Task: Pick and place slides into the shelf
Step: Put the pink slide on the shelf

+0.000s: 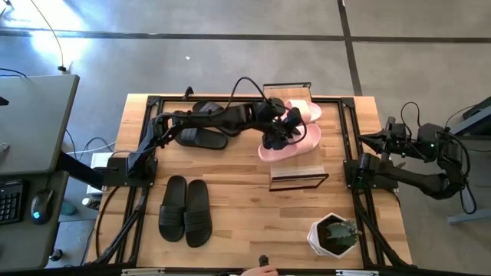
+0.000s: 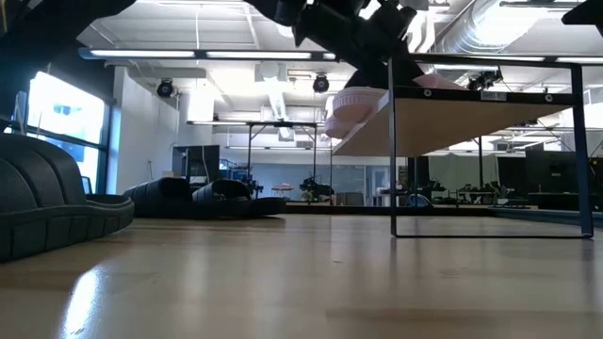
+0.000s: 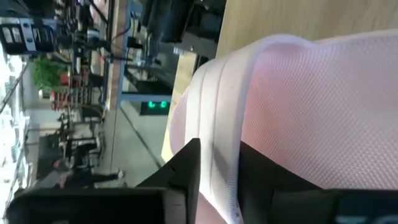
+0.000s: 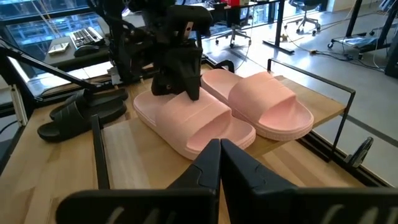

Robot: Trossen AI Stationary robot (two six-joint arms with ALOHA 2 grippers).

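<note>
Upper right of high view: pink slides [image 1: 295,126] both lay on shelf [image 1: 301,170] top. Left fingers [image 3: 186,168] straddled strap of nearer one, grip loosening. Right fingers [image 4: 219,163] pressed together, idle at frame right. Black pairs [image 1: 186,209] [image 1: 201,127] remained on bench [image 1: 245,230]: two left.

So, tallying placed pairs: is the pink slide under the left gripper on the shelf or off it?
On: it lies flat on the shelf plank beside its mate, left gripper over it.

We take the shelf [image 1: 295,157] as landmark. Its top plank is crowded: two pink slides [image 1: 291,134] lie there under the left claw [image 1: 278,138]. Bare bench [image 1: 253,215] opens on its near side, bounded by a black pair [image 1: 186,211] and a potted plant [image 1: 334,234]. Another black pair [image 1: 201,129] blocks its left.
</note>
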